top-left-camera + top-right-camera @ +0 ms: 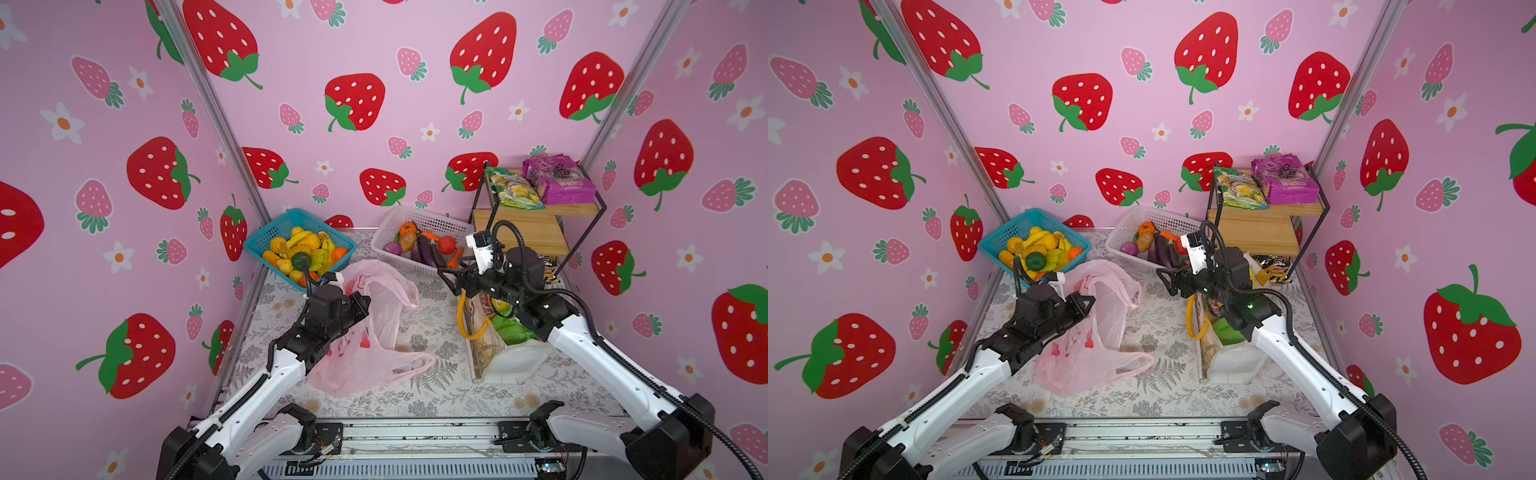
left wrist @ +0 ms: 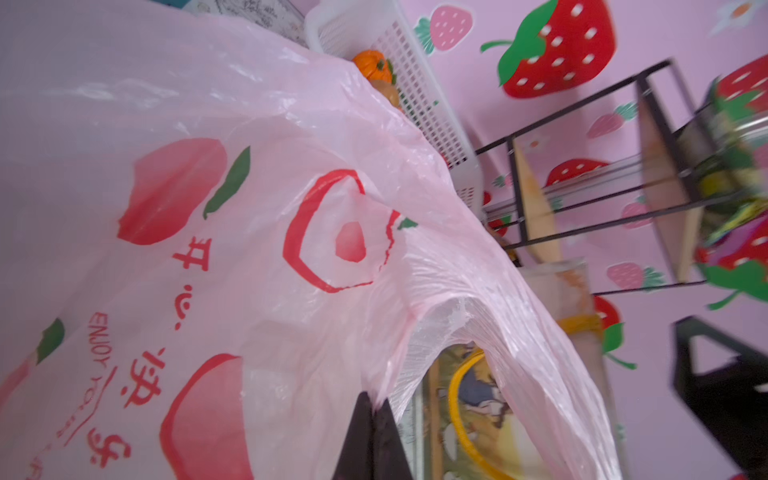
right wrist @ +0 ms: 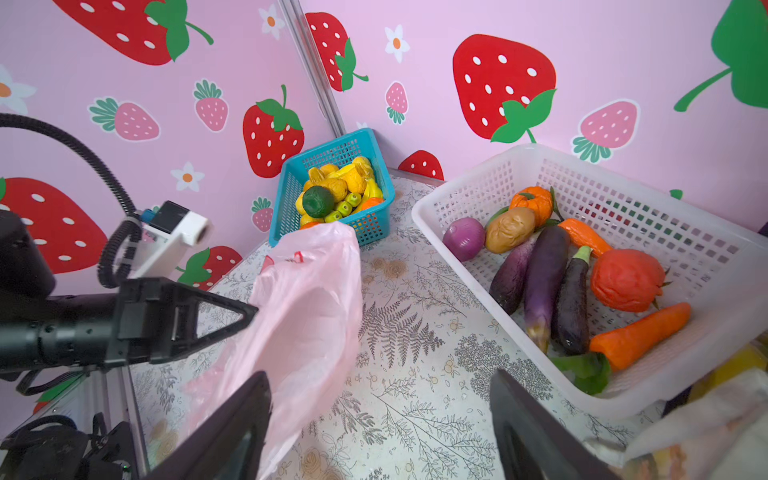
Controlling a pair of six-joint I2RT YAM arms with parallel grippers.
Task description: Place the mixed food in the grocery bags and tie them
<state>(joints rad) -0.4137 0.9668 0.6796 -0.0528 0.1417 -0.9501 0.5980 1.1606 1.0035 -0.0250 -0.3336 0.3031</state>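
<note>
Left gripper (image 2: 374, 401) seemingly tight on pink bag (image 2: 249, 187)

We are looking at the pink carrier bag (image 2: 257, 124): thin, translucent plastic, crinkling and catching a soft sheen. We are seeing the blue basket (image 3: 291, 199) and the white basket (image 3: 602, 195) as rigid, smooth mesh plastic, with the aubergines (image 3: 544, 274) in the white one shining glossily. The shelf (image 1: 519, 232) is showing matt, pale wooden boards in a thin black metal frame, and the purple packet (image 1: 561, 183) on it is gleaming like glossy film.
</note>
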